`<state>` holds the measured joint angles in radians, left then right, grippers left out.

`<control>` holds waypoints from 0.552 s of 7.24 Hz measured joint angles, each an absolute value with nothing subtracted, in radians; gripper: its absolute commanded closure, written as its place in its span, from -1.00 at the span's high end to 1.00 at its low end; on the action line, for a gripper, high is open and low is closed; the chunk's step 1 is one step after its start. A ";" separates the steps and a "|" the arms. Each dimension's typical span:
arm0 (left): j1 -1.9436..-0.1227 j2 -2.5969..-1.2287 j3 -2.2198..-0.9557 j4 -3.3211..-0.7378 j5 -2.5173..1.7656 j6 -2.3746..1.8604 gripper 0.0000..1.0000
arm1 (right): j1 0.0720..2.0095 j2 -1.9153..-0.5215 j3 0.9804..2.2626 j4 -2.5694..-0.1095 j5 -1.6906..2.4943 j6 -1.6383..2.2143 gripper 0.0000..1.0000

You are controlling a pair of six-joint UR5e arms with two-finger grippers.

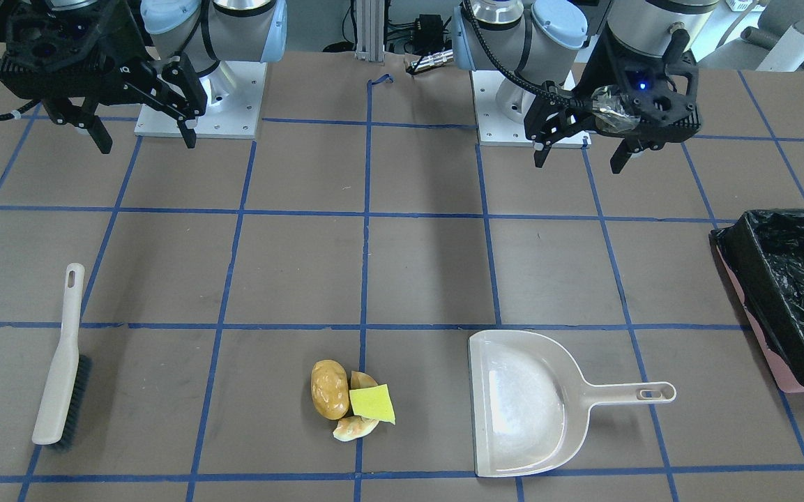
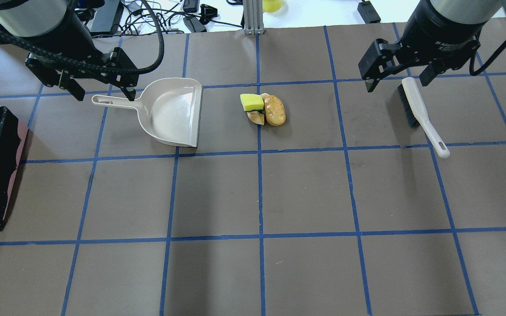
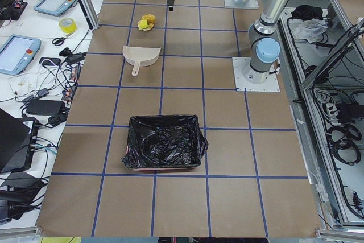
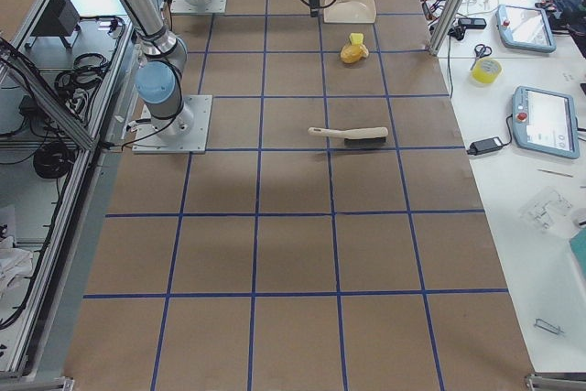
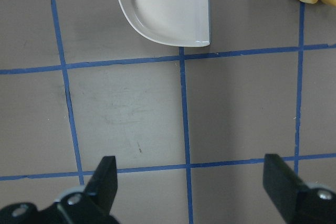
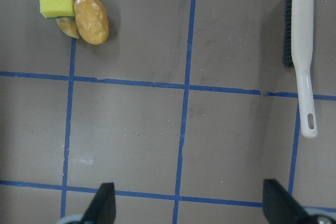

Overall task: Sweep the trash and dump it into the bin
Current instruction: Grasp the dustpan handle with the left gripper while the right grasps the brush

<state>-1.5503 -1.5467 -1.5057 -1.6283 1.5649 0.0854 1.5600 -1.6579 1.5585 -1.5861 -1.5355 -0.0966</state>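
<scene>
Beige dustpan [image 1: 527, 404] – smooth plastic with a sheen; brush [image 1: 60, 362] handle the same pale plastic, bristles dark. Liner of the bin [image 1: 750, 293] is crinkly glossy black plastic. In the trash [image 1: 346, 401], lump shiny-skinned, sponge matt – table [image 2: 305, 193] cover matt brown, paper-like.

Table [image 1: 429, 272]: brown surface marked off in squares by blue tape lines.
Trash [image 1: 349, 408]: one small pile near the front edge, on a tape line; golden-brown lump [image 1: 330, 389], yellow sponge piece [image 1: 372, 404] and pale peel pieces [image 1: 356, 429] touching each other.
Dustpan [image 1: 524, 404]: beige, flat on the table near the pile on the bin's side, its straight open edge facing the pile, handle pointing toward the bin.
Brush [image 1: 60, 362]: beige handle, dark bristles, lying well apart from the pile on its other side.
Bin [image 1: 740, 268]: at the frame's right edge, partly cut off, lined with glossy black bag, pink wall showing low.
Left gripper [image 1: 578, 166]: above the table before its base, jaws spread.
Right gripper [image 1: 148, 145]: likewise raised, jaws spread.
</scene>
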 measured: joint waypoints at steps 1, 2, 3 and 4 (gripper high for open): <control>-1.551 -1.543 -1.514 -1.624 1.564 0.084 1.00 | 1.560 -1.658 1.559 -1.585 -1.536 -0.097 1.00; -1.552 -1.537 -1.525 -1.620 1.559 0.079 1.00 | 1.560 -1.658 1.558 -1.585 -1.535 -0.097 1.00; -1.552 -1.530 -1.542 -1.619 1.557 0.080 1.00 | 1.560 -1.658 1.558 -1.585 -1.535 -0.097 1.00; -1.550 -1.521 -1.569 -1.618 1.559 0.093 1.00 | 1.559 -1.655 1.557 -1.587 -1.535 -0.099 1.00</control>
